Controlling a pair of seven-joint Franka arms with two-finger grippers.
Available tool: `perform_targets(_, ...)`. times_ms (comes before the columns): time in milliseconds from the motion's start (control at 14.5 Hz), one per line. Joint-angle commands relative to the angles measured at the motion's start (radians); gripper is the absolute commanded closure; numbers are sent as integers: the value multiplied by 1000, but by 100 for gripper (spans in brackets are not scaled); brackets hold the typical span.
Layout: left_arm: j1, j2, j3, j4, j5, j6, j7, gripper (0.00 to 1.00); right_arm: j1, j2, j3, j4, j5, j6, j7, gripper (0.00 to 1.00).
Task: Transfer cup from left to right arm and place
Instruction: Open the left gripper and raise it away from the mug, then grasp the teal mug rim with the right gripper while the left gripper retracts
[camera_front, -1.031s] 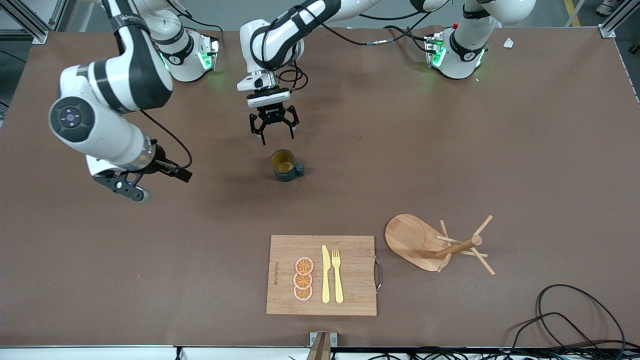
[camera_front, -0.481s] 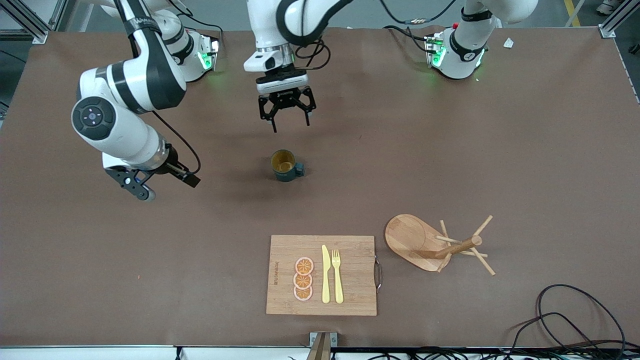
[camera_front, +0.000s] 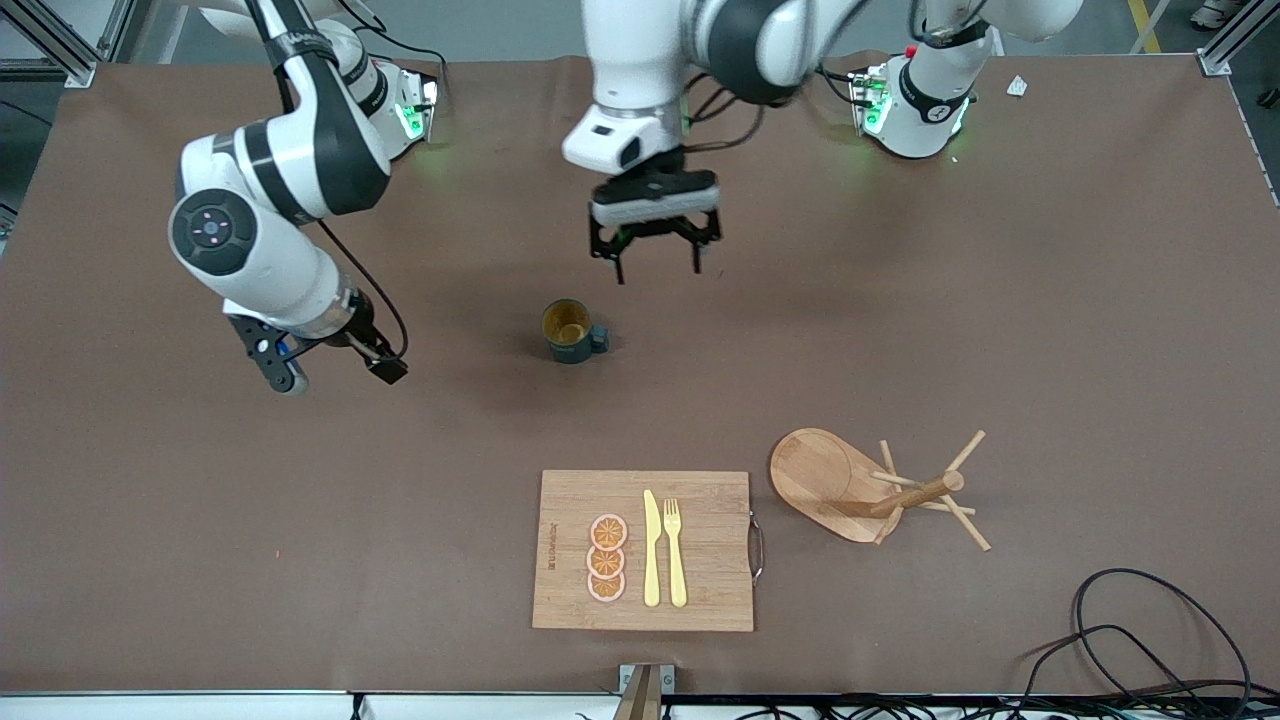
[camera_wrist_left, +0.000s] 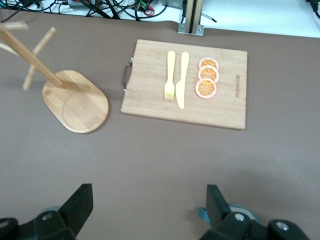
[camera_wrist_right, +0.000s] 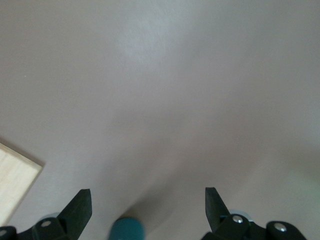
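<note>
The cup (camera_front: 571, 331) stands upright on the tabletop (camera_front: 1000, 330), handle toward the left arm's end, and nothing holds it. From the front, the left gripper (camera_front: 655, 262) hangs in the air over bare tabletop at about one o'clock from the cup, its fingers spread wide and empty. The right gripper (camera_front: 330, 372) hangs high toward the right arm's end, at about nine o'clock from the cup, also wide open and empty.

The front view shows the board (camera_front: 700, 550) at six o'clock from the cup, carrying three orange slices (camera_front: 606, 558), a knife (camera_front: 651, 548) and a fork (camera_front: 675, 550), with the wooden mug tree (camera_front: 880, 490) beside it. The left wrist view shows that same board (camera_wrist_left: 150, 95) and mug tree (camera_wrist_left: 75, 100), plus a sliver of the cup (camera_wrist_left: 202, 214) by one finger. The right wrist view gives mostly bare tabletop, a corner of the board (camera_wrist_right: 12, 185) and a teal bit of the cup (camera_wrist_right: 126, 229) between the open fingers (camera_wrist_right: 80, 205).
</note>
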Motion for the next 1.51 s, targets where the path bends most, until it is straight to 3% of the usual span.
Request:
perform_targets(0,130,-15,-10,77,-144,-58,237,0,52,5,-2,-11,47,24,212,0)
perform_targets(275,309,-9,-4,160,-275,-138,521,0,169,7,0,-47,48,73,517,0)
perform_targets(619,493,-1,-3,210,-341,-252,751,0,324,102,0,-86,50,225,895,0)
perform_targets(894,605,-9,-3,205,-361,-296,862,0,373,160,1,-87,50,259,993,0)
perform_targets(1169,626,-38,-1,197,-361,-370,965,0,396,209,1,-87,51,282,1042,1)
perform_targets(1444,635,-116,-1,130,-363,-393,982,0,434,237,1,-87,50,305,1042,19)
